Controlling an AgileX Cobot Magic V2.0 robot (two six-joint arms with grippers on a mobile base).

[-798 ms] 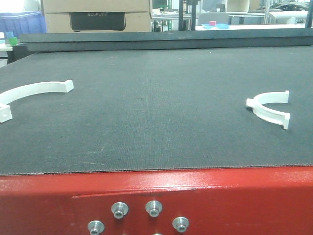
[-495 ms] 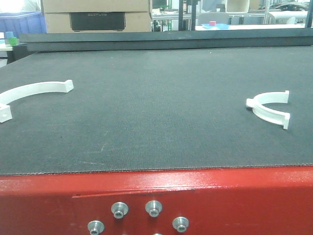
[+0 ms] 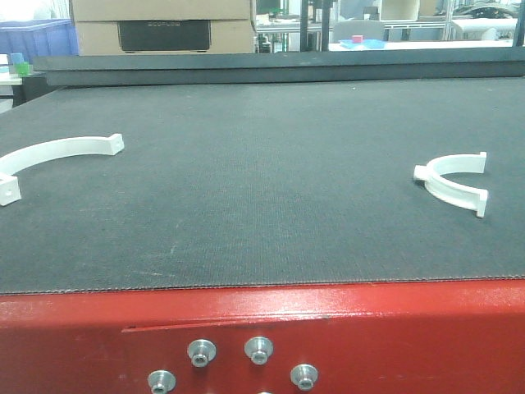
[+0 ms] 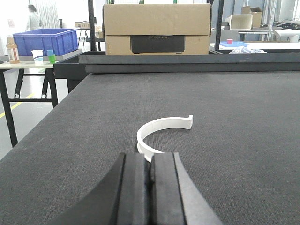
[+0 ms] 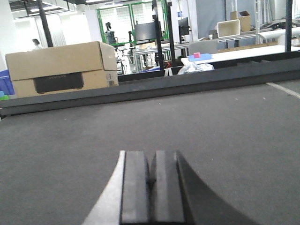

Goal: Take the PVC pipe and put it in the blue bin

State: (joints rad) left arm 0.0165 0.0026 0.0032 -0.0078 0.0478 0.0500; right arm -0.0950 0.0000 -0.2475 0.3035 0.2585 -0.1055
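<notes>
Viewing the dark grey mat-covered counter (image 3: 262,164), I log two curved PVC pieces lying flat and well apart: the left white PVC half-ring (image 3: 57,152) at the left edge of the front frame and the right white PVC half-ring (image 3: 455,185) at mid-right. The left wrist view shows one of them, probably the left, just ahead of the left gripper (image 4: 150,164), whose jaws are pressed together on nothing. The right gripper (image 5: 150,171) has its jaws closed and empty too. The blue plastic bin (image 4: 44,40) sits at the upper left of the left wrist frame, off the counter.

Handling estimate: light, stiff, smooth plastic in a thin band, lying low. I would open the jaws and straddle the wall at mid-arc. An end grip near the tabs could let it pivot or slip.
</notes>
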